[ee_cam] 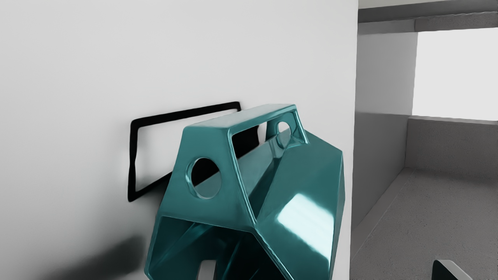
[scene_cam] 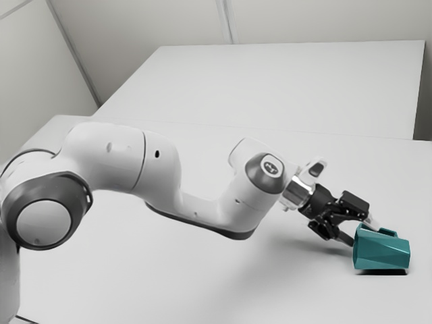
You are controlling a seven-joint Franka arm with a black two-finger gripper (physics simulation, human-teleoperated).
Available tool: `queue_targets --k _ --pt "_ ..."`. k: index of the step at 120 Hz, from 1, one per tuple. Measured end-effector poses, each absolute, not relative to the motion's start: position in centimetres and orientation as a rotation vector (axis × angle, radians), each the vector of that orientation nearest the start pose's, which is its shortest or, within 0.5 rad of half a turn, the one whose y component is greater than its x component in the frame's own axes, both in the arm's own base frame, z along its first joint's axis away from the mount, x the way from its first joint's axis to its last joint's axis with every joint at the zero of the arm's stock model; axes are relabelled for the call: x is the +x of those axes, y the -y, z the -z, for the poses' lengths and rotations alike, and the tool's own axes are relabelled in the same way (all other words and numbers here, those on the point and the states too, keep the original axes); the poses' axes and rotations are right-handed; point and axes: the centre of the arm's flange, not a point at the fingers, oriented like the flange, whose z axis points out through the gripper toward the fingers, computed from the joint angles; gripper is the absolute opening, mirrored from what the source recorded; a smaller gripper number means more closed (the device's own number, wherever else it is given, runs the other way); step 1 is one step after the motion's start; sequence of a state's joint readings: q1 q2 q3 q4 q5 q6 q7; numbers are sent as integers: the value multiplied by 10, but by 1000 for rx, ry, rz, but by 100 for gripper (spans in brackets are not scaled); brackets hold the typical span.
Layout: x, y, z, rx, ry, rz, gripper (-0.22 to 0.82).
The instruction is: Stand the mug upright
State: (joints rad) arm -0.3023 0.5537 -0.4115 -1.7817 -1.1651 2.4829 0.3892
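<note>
Right, the mug [scene_cam: 382,251] is lying on its side on the table [scene_cam: 283,81], and my open gripper [ee_cam: 327,269] is straddling its wall, one finger inside the mouth; I'd be centring before squeezing gently, then turning it slowly mouth-up.

The mug [scene_cam: 381,253] at the jaws is teal, a white gleam on one facet. Jaws: black, with pale grey fingertips [ee_cam: 207,271]. Below them — a plain whitish counter [scene_cam: 169,287]; behind them — a white arm [scene_cam: 108,162] with dark grey joint caps [scene_cam: 61,189].
</note>
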Motion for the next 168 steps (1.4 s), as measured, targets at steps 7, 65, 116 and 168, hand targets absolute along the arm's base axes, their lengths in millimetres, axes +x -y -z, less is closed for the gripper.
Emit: queue_targets --k 7,65,116,168 --pt "528 422 -278 2168 101 73 60" --pt "527 444 -269 2126 178 44 32" --pt "527 446 -287 2100 249 -8 -3" --pt "533 442 -327 2096 347 -138 -17"
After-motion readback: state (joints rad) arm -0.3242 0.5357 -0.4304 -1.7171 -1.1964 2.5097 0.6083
